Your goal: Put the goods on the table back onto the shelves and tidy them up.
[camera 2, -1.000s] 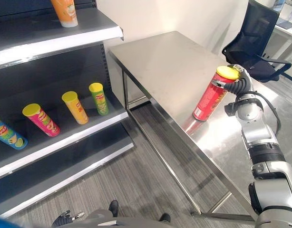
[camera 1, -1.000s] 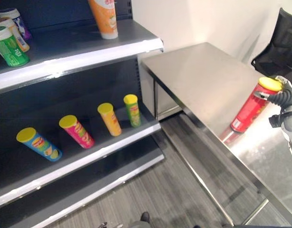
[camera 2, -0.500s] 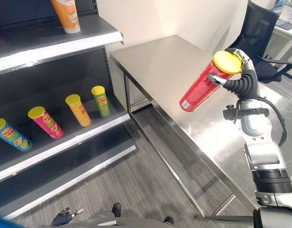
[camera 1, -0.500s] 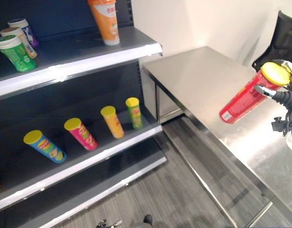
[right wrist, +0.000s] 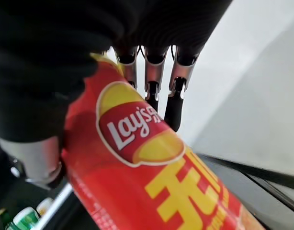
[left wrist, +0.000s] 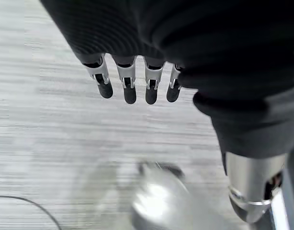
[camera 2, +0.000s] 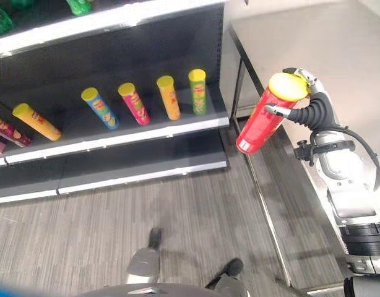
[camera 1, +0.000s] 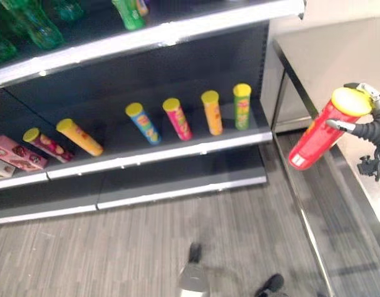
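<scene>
Right hand [camera 2: 309,106]: raised beside the table's edge, fingers curled round the top end of the red can [camera 2: 263,119], just below its yellow lid.
Red can: held in the air, tilted, lid end up toward the hand, base pointing down toward the floor [camera 2: 116,229]; it touches neither table nor shelf.
Right arm: comes up from the lower right, forearm near upright, wrist bent toward the shelves.
Left hand [left wrist: 137,84]: seen in its wrist view hanging over the floor, fingers relaxed and straight, holding nothing.
Table [camera 2: 338,43]: steel, at the right, beside the shelves.
Middle shelf [camera 1: 153,151]: a row of cans standing upright, among them blue [camera 1: 142,122], pink [camera 1: 177,118], orange [camera 1: 211,112] and green [camera 1: 241,106], side by side but apart; a yellow can [camera 1: 79,136] stands further left.
Top shelf [camera 1: 146,37]: green bottles [camera 1: 35,25] stand on it.
</scene>
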